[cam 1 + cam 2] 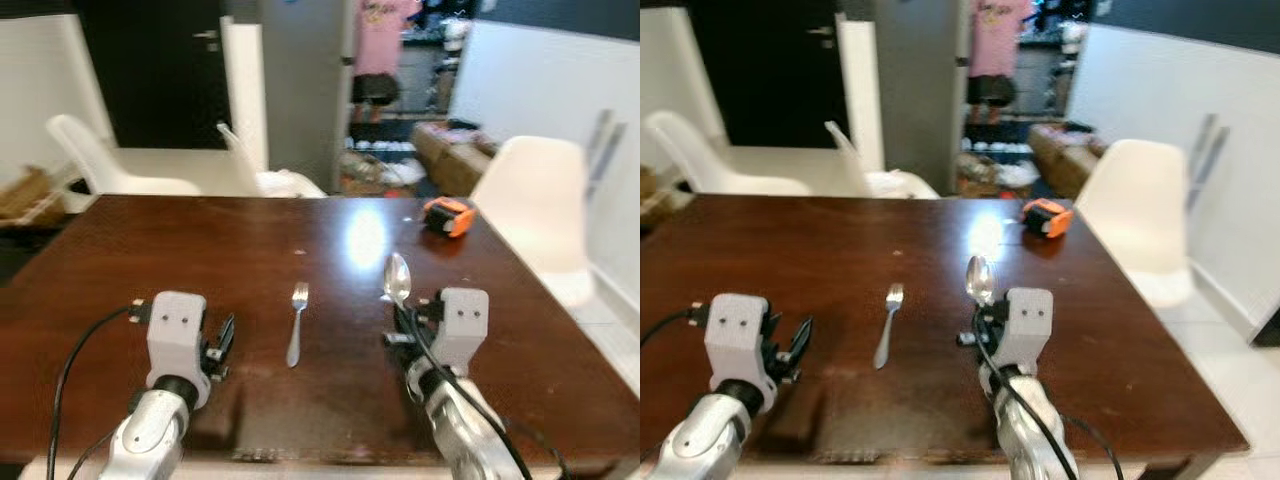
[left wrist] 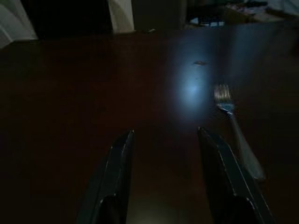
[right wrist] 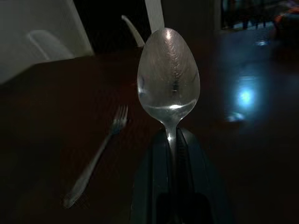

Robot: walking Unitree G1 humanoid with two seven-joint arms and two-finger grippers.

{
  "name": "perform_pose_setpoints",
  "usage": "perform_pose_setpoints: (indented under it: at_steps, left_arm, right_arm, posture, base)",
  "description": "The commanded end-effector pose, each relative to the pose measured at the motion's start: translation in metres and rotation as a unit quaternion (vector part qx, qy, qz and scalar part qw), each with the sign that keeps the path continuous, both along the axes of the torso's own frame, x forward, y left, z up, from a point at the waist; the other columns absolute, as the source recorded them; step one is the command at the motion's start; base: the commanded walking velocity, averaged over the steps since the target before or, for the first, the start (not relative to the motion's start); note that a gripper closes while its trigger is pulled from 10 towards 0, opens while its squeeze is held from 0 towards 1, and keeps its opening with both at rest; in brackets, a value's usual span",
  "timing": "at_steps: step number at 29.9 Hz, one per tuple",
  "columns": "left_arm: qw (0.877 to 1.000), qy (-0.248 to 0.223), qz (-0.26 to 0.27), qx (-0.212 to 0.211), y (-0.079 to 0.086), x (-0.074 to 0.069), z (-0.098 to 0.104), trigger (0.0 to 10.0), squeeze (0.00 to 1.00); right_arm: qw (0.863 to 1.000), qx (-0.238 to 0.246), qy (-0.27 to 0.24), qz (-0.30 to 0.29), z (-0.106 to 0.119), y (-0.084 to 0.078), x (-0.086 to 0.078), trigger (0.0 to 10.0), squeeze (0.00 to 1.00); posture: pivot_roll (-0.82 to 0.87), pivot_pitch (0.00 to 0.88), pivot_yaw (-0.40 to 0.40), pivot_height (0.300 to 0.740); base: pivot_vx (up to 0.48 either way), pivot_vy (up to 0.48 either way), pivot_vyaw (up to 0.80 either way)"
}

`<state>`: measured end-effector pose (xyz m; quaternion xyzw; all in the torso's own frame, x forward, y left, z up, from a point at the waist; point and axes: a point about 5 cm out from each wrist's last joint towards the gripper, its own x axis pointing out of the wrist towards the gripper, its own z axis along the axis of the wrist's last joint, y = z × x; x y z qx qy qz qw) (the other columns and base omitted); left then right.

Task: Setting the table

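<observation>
A silver fork [image 1: 297,323] lies on the dark wooden table [image 1: 200,250], tines pointing away from me. My right gripper [image 1: 402,322] is shut on a silver spoon [image 1: 397,278], whose bowl sticks up and forward above the fingers, to the right of the fork. The right wrist view has the spoon [image 3: 168,77] clamped between the fingers, with the fork [image 3: 98,154] on the table beyond. My left gripper [image 1: 224,345] is open and holds nothing, low over the table to the left of the fork. Its fingers [image 2: 117,182] frame bare wood, the fork [image 2: 233,126] off to one side.
An orange and black tape measure [image 1: 449,215] sits near the far right edge of the table. White chairs stand at the far left [image 1: 110,160], behind the table [image 1: 250,160] and at the right [image 1: 540,200]. A person in a pink top [image 1: 380,50] stands in the background.
</observation>
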<state>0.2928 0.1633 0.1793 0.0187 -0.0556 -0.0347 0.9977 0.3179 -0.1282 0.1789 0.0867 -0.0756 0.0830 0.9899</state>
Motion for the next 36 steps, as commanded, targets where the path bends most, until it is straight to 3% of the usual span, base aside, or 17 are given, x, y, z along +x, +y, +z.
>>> perform_pose_setpoints:
  at_steps: [1,19,31,36]
  left_arm:
    - [1.000,0.005,-0.003,0.002,-0.0014,-0.0006,-0.0020,10.0,0.00]
    - [1.000,0.005,-0.004,0.002,-0.0019,-0.0009,-0.0022,10.0,0.00]
    - [1.000,0.007,-0.004,0.003,-0.0021,-0.0010,-0.0024,10.0,0.00]
    - [1.000,0.008,-0.004,0.004,-0.0025,-0.0013,-0.0028,10.0,0.00]
  right_arm:
    - [1.000,0.004,0.003,-0.004,-0.0024,-0.0022,-0.0008,10.0,0.00]
    - [1.000,0.001,0.002,0.000,-0.0027,-0.0009,-0.0001,10.0,0.00]
    - [1.000,0.006,0.005,0.000,-0.0033,-0.0004,0.0000,10.0,0.00]
    - [1.000,0.014,0.010,-0.002,-0.0042,-0.0016,0.0002,10.0,0.00]
  posture:
    - [0.05,0.079,0.044,0.740]
    - [0.05,0.073,0.042,0.740]
    - [0.05,0.078,0.043,0.740]
    - [0.05,0.080,0.044,0.740]
  base:
    - [-0.322,0.000,0.00]
    - [-0.314,0.000,0.00]
    - [0.000,0.000,0.00]
    - [0.000,0.000,-0.68]
